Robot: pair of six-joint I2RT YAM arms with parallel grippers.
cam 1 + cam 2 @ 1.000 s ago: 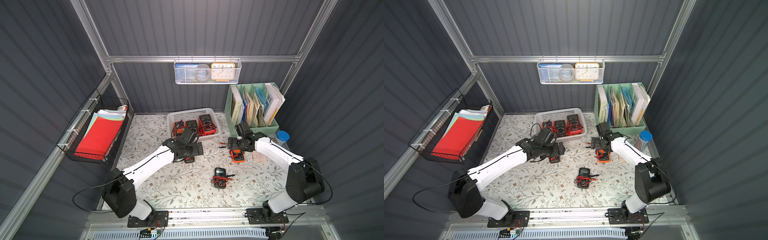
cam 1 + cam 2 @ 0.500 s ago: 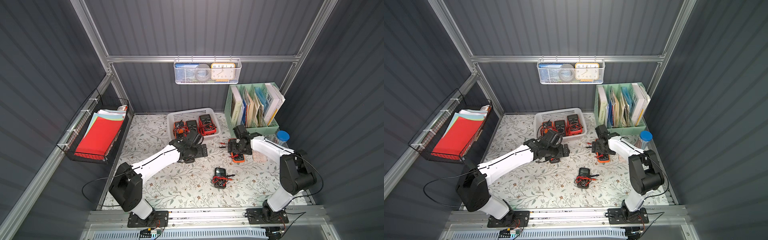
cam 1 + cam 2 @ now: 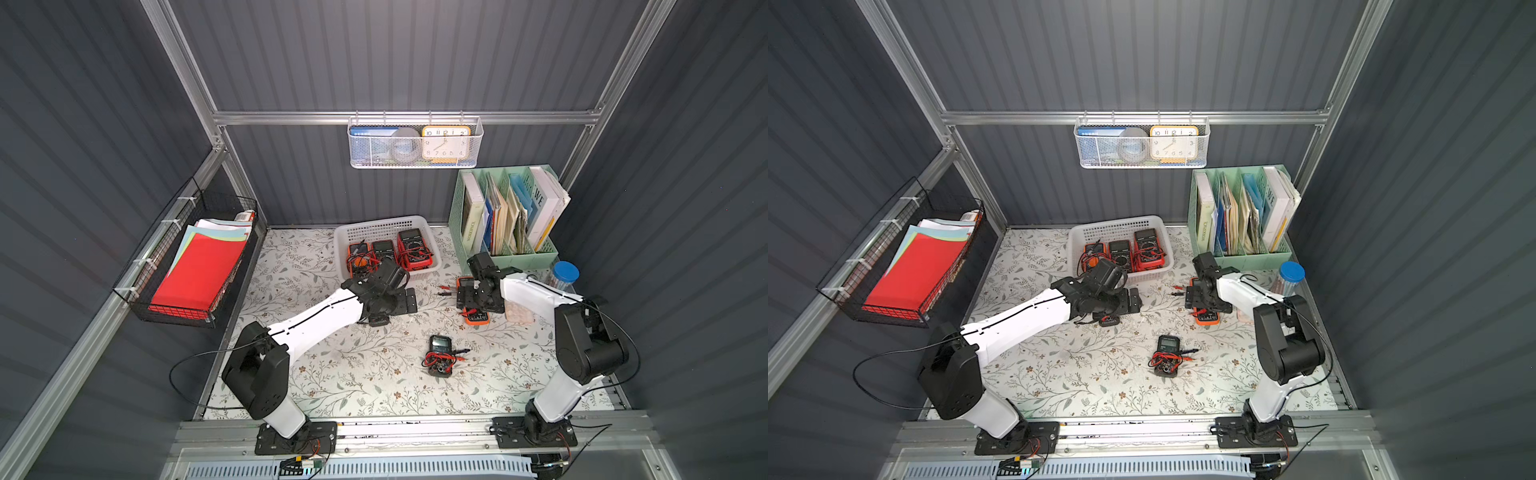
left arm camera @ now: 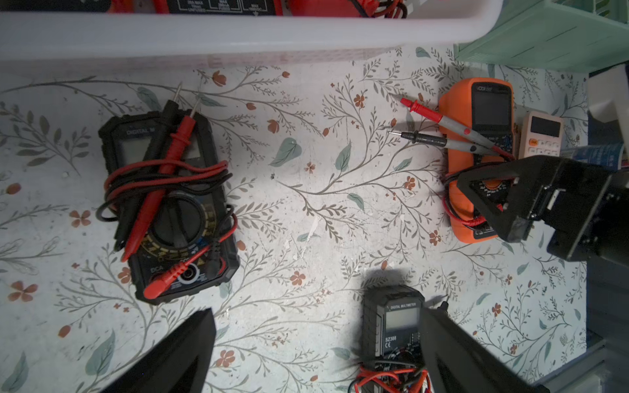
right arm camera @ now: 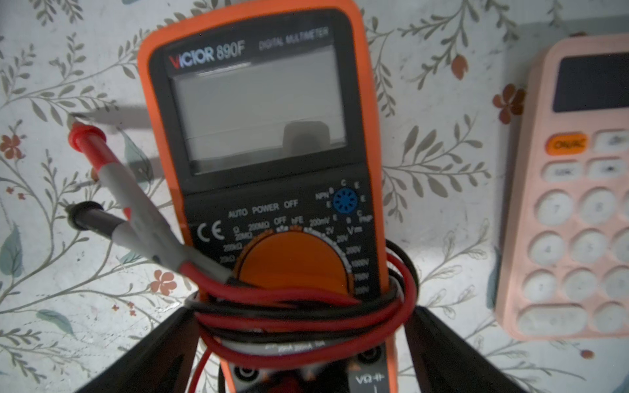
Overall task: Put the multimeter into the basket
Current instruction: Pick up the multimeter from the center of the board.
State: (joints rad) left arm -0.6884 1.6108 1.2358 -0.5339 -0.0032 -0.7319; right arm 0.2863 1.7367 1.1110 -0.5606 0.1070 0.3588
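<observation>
The white basket [image 3: 384, 222] at the back middle holds three multimeters. An orange multimeter [image 5: 272, 143] wrapped in red and black leads lies flat on the floral table. My right gripper [image 5: 303, 354] is open, and the meter's lower end sits between its fingers [image 5: 160, 354]. In both top views this gripper [image 3: 476, 303] hangs over the orange multimeter [image 3: 477, 319]. My left gripper [image 4: 316, 354] is open and empty, just in front of the basket [image 4: 238, 34]. A black multimeter [image 4: 166, 211] with leads lies below it. Another black multimeter [image 3: 440, 355] lies further forward.
A pink calculator [image 5: 571, 204] lies right beside the orange meter. Behind it stand a green file holder [image 3: 503, 257] and a blue-lidded jar [image 3: 565, 272]. A black wire basket of papers [image 3: 195, 266] hangs on the left wall and a white mesh basket [image 3: 415, 145] on the back wall.
My right gripper has come forward and down over the orange multimeter, staying open. My left gripper has drifted a little right and forward from the basket's front edge.
</observation>
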